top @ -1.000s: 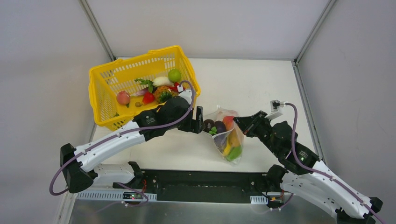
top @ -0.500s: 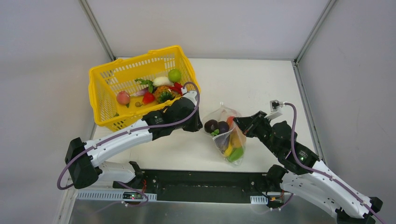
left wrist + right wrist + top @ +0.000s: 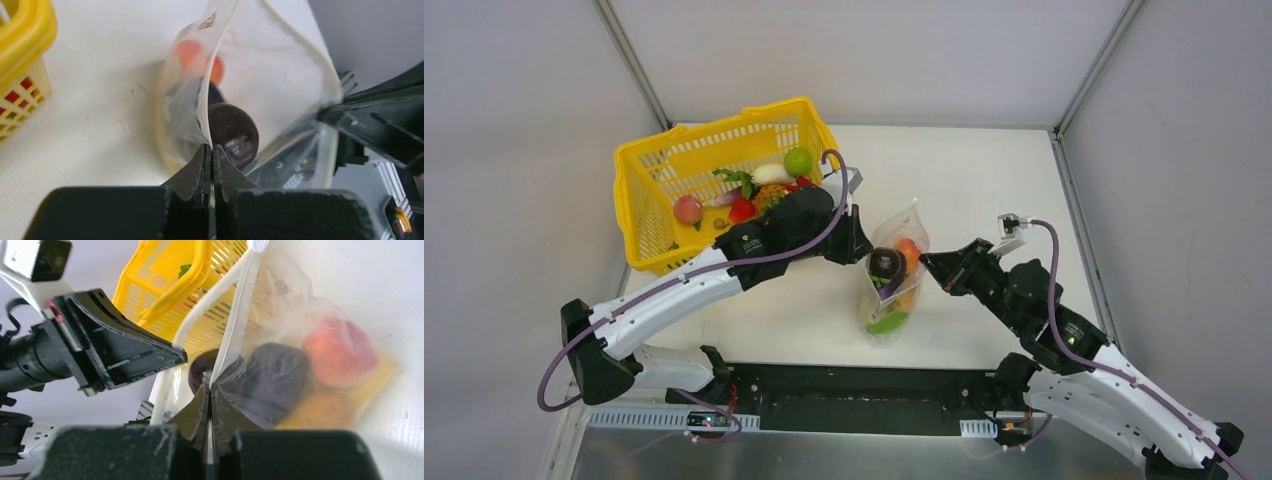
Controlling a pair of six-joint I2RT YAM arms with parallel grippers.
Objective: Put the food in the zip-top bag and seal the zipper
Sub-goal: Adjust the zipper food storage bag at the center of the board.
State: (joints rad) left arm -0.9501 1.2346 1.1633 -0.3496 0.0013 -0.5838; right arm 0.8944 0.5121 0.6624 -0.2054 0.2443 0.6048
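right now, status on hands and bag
Left hand shut on bag rim, right hand shut on opposite rim. Bag mouth open, food inside, unsealed. More food in basket; nothing blocking.

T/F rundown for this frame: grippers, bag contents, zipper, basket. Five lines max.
1. The left gripper and right gripper each pinch an edge of the zip-top bag. True.
2. The bag is empty. False: it holds a dark purple piece and an orange piece, among others.
3. The zipper is sealed. False: the mouth gapes open between the two grippers.
4. The yellow basket has food in it, including a green round fruit. True.
5. The bag sits inside the basket. False: it is on the table, beside the basket.
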